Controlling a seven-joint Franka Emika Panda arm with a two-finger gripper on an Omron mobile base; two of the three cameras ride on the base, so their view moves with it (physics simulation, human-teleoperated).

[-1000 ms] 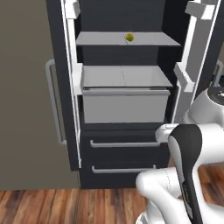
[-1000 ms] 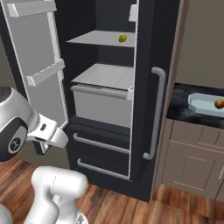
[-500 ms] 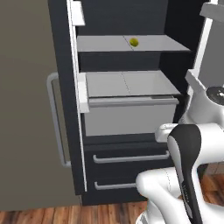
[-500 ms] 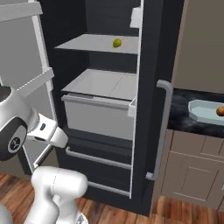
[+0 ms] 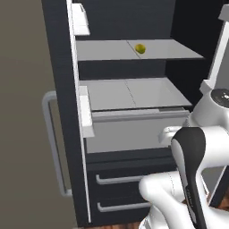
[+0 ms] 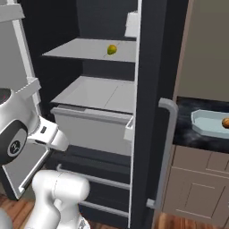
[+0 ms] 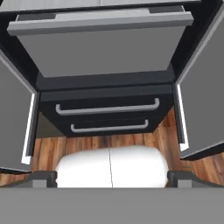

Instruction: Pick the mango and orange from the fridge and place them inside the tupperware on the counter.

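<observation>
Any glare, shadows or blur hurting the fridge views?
Left base view: flat render, no glare, mango sharp on its shelf. Right base view: fridge interior dark, orange cut by the frame edge in the tupperware. Hand view: mildly soft, even light.

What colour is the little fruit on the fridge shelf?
Yellow-green. The mango shows best in the left base view.
</observation>
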